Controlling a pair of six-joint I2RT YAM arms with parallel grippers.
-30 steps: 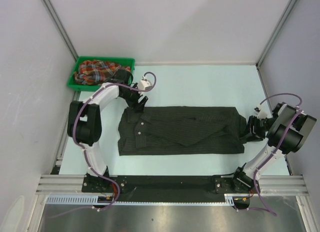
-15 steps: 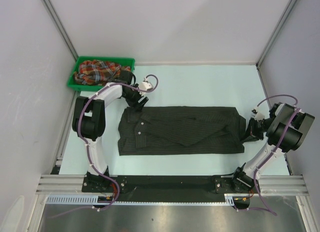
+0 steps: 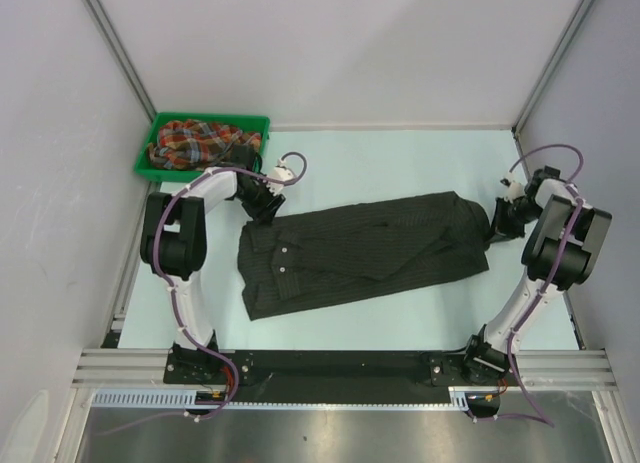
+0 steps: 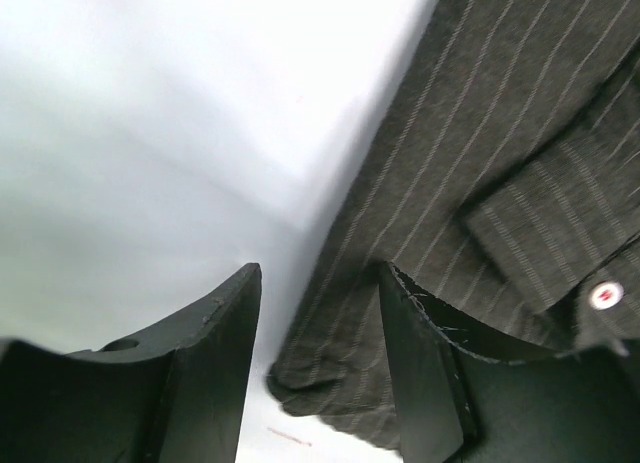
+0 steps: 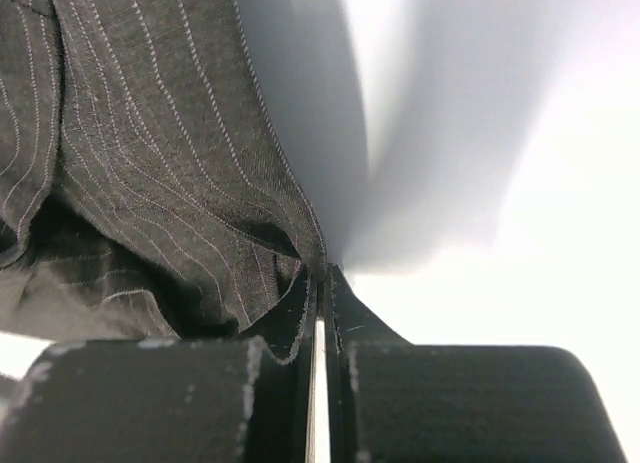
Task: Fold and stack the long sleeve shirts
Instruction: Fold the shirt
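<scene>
The black pinstriped shirt [image 3: 365,253] lies folded into a long band, slanting from near left to far right on the table. My left gripper [image 3: 263,211] is at its far-left corner by the hem. In the left wrist view [image 4: 320,273] its jaws stand apart, with the shirt's corner [image 4: 480,133] lying loose between them. My right gripper [image 3: 500,223] is at the shirt's right end. In the right wrist view [image 5: 323,273] it is shut on the fabric's edge [image 5: 140,133]. The plaid shirt [image 3: 195,141] lies crumpled in the green bin [image 3: 158,123].
The green bin stands at the table's far-left corner, just behind my left arm. Grey walls with metal posts [image 3: 120,53] close in the table on the left, right and back. A black rail [image 3: 330,368] runs along the near edge.
My right gripper has moved toward the far side and pulled the shirt's right end with it, so the shirt now lies slanted. My left gripper has shifted slightly left at the hem corner.
</scene>
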